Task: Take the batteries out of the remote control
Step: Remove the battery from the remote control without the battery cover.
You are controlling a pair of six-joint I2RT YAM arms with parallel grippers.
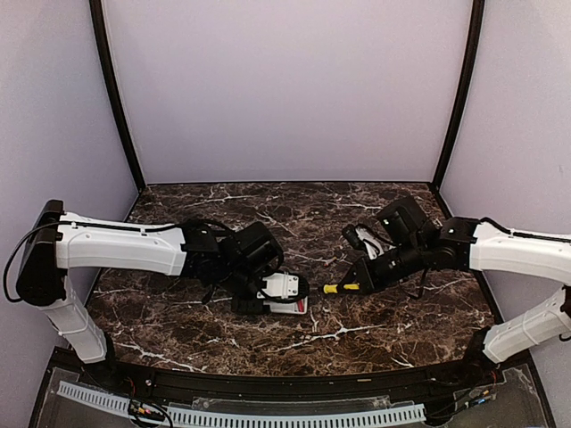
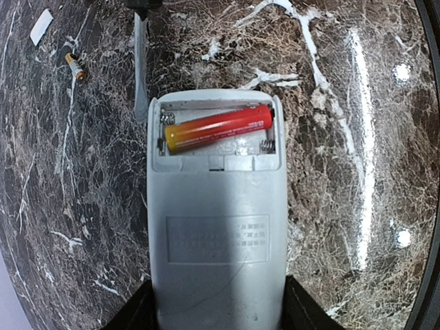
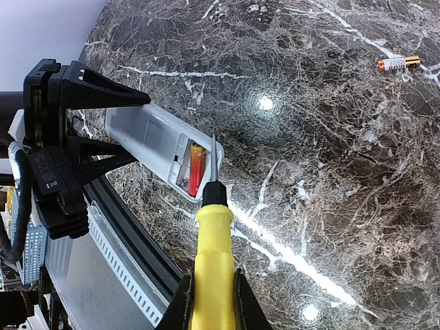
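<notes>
My left gripper [image 1: 268,292] is shut on the lower end of a white remote control [image 2: 216,240], back side up, battery bay open. One red-and-yellow battery [image 2: 216,128] lies askew across both slots. My right gripper [image 3: 213,302] is shut on a yellow-handled screwdriver [image 3: 213,254]. Its blade [image 2: 141,69] lies along the bay-end corner of the remote, next to the battery [image 3: 196,168]. A second battery [image 2: 75,67] lies loose on the table, also in the right wrist view [image 3: 398,64].
A flat white back cover [image 2: 42,26] lies on the dark marble table [image 1: 294,223] beyond the loose battery. A black rail and a slotted grey strip [image 1: 268,417] run along the table's near edge. Purple walls close in the back and sides.
</notes>
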